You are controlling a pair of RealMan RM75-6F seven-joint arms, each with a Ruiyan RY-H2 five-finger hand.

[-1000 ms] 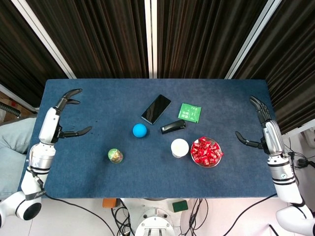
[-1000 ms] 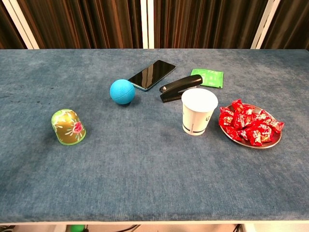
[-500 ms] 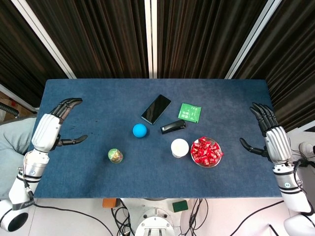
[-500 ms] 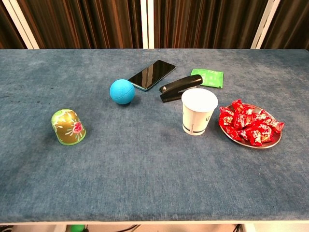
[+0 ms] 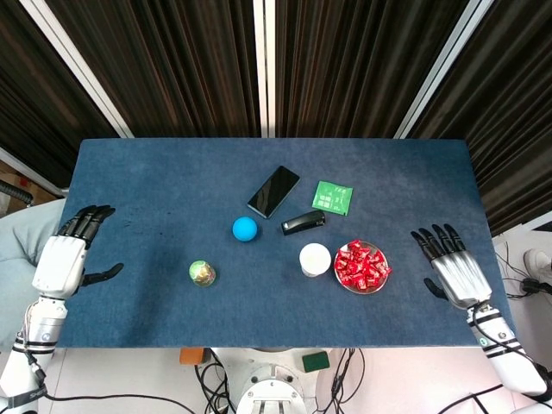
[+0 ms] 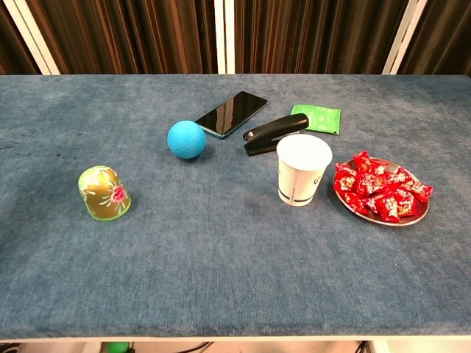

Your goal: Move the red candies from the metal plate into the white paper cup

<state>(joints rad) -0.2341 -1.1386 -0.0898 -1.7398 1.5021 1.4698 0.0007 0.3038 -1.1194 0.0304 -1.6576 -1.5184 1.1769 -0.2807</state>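
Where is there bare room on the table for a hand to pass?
Bare cloth lies along the near edge, in front of the green dome and paper cup, and between the two. It is crowded around the cup: stapler behind it, plate of candies right beside it.

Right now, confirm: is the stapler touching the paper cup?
No. The stapler lies behind the paper cup, with blue cloth showing between them.

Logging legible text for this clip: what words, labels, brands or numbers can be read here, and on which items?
Nothing can be read.
white paper cup: dark marks on the side, too small to read.
green packet: faint print, blurred.
red candies: white marks on the wrappers, illegible.
green dome-shaped container: a flower-like pattern, no text.
phone: screen dark.
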